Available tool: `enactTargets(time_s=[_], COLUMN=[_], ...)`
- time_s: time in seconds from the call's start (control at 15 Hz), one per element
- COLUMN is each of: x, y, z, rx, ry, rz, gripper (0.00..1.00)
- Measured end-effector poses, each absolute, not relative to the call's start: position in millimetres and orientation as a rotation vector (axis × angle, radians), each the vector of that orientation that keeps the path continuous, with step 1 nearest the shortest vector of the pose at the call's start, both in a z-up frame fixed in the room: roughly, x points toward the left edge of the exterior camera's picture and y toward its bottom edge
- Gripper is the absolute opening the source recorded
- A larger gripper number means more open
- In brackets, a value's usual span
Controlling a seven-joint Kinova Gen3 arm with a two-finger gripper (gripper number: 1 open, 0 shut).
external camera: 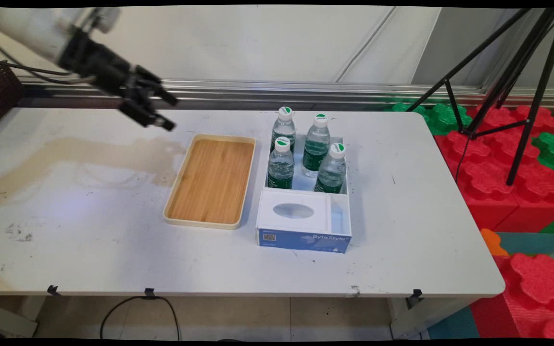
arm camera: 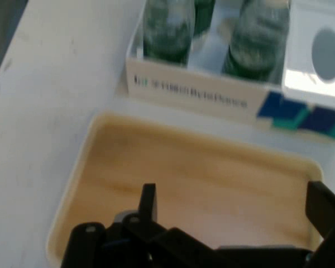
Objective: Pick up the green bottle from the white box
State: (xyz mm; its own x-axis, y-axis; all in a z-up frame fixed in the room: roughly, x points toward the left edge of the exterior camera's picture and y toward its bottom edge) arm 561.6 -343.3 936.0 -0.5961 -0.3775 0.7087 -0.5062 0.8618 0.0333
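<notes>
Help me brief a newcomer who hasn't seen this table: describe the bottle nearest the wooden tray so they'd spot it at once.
On the white table, right of the wooden tray, sits a white box holding four water bottles. The one meant stands in the row nearer the camera, on the tray's side. Its neighbour in that row stands farther from the tray.

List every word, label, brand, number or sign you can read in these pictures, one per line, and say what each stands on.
"ByteStyle": on the blue front of the box.
QR-like patch left of it on the box: too small to read.
Print on the box's long side, hand view: blurred, unreadable.
Green marks on the bottles' caps and labels: too small to read.
Tray: no text.
</notes>
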Motion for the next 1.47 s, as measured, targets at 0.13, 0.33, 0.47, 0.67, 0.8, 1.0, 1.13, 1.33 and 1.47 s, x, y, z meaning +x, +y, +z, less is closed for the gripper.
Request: enactTargets(time_s=[0.13,0.33,0.47,0.67,0.8,1.0,1.13,1.33,1.47], x=[536,514,497,471,456,442,431,415,406], y=[-362,-383,-401,-424,-438,-453,-465,-481,-490], z=[923,907,891,866,850,835,823,810,804], rx=[0.607,0.580,0.558,0.514,0.497,0.487,0.483,0.486,0.489], ry=[-2.260,-2.254,-2.251,-2.250,-2.246,-2.239,-2.230,-2.206,-2.188], rz=[0.232,0.251,0.260,0.240,0.235,0.234,0.232,0.226,0.217], gripper=[1.00,1.00,1.00,1.00,1.00,1.00,1.00,1.00,1.00])
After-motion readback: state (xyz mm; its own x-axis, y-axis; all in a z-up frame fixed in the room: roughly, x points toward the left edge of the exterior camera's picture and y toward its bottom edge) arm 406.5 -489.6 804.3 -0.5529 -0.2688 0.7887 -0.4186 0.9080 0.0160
